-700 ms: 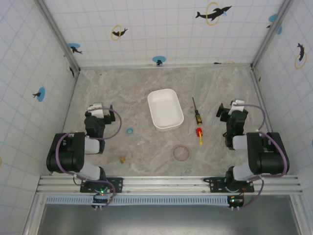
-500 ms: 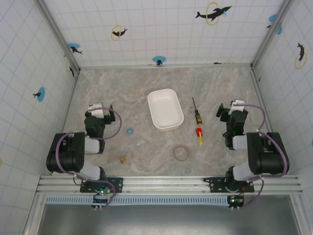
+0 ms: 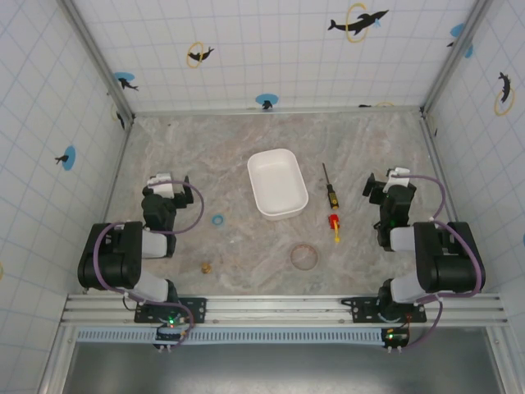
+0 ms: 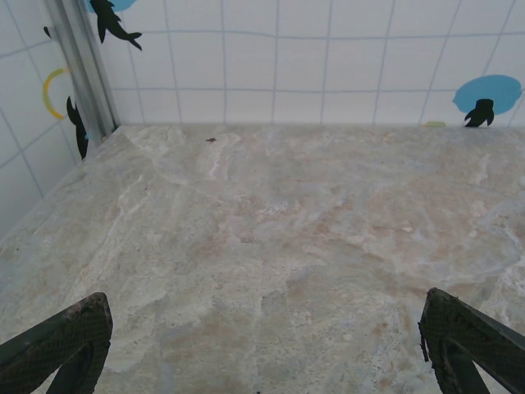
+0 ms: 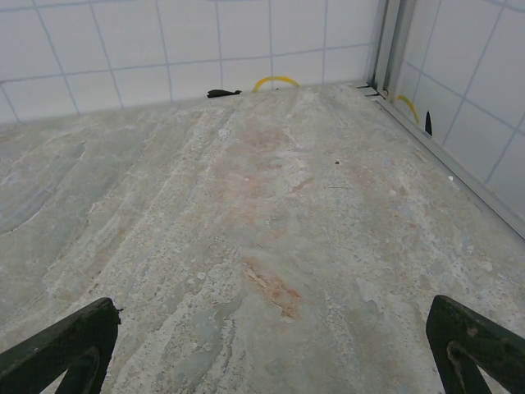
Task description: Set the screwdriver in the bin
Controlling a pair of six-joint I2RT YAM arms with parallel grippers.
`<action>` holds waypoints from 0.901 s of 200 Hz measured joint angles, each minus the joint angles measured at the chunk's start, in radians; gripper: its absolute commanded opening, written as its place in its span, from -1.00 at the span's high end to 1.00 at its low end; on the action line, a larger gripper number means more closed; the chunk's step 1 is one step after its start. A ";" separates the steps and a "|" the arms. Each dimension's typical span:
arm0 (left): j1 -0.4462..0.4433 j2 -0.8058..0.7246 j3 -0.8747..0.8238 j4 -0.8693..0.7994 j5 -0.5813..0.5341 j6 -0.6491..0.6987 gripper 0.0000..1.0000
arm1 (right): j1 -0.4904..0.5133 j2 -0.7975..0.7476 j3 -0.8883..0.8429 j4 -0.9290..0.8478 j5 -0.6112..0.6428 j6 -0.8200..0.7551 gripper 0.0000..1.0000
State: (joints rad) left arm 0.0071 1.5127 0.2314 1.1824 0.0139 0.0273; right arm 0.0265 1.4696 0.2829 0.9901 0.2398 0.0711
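The right gripper (image 3: 387,184) is sitting with its fingers spread wide and is holding nothing; in its wrist view bare table is showing between the two tips. The left gripper (image 3: 171,182) is sitting equally wide open and empty. The screwdriver (image 3: 328,190) is lying flat on the table to the left of the right gripper, near it and about level with its fingertips. Its long axis is running almost parallel to the way that gripper is pointing, with the thin shaft lying farther out and the handle lying toward the arm's base. The bin (image 3: 276,182) is waiting just beyond the screwdriver on that same left side. The right arm is looking clearly nearer, since the bin is separating the screwdriver from the left gripper. A stubby red-and-yellow tool (image 3: 335,225) is lying just behind the handle, so any sideways reach is needing care.
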 measured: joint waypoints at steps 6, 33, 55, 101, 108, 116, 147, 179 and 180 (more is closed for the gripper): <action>0.000 0.000 0.000 0.000 0.000 0.000 -0.95 | 0.000 0.000 0.000 0.000 0.002 0.000 -0.97; 0.000 0.000 0.000 0.000 0.000 0.000 -0.96 | 0.000 0.000 0.000 0.000 0.006 0.000 -0.98; 0.000 0.000 0.000 0.000 0.000 0.000 -0.95 | 0.000 0.000 0.000 0.000 0.010 0.000 -0.98; 0.000 0.000 0.000 0.001 0.027 0.008 -0.95 | 0.007 0.000 0.000 0.003 0.017 -0.001 -0.98; 0.000 0.000 0.000 0.001 0.030 0.011 -0.95 | 0.009 0.000 0.000 0.008 0.017 -0.002 -0.98; 0.000 0.000 0.000 0.001 0.032 0.016 -0.95 | 0.012 0.000 -0.002 0.019 0.019 -0.002 -0.97; 0.000 0.000 0.000 0.001 0.036 0.023 -0.95 | 0.019 -0.001 -0.007 0.038 0.027 -0.005 -0.98; 0.000 -0.014 0.000 -0.011 0.039 0.026 -0.95 | 0.019 -0.029 -0.007 0.019 0.030 -0.006 -0.98; 0.000 -0.016 0.000 -0.014 0.039 0.026 -0.95 | 0.019 -0.032 -0.008 0.014 0.030 -0.006 -0.98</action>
State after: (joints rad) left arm 0.0071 1.4963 0.2310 1.1683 0.0525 0.0528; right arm 0.0460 1.4380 0.2752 1.0046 0.2699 0.0654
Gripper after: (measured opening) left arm 0.973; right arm 0.990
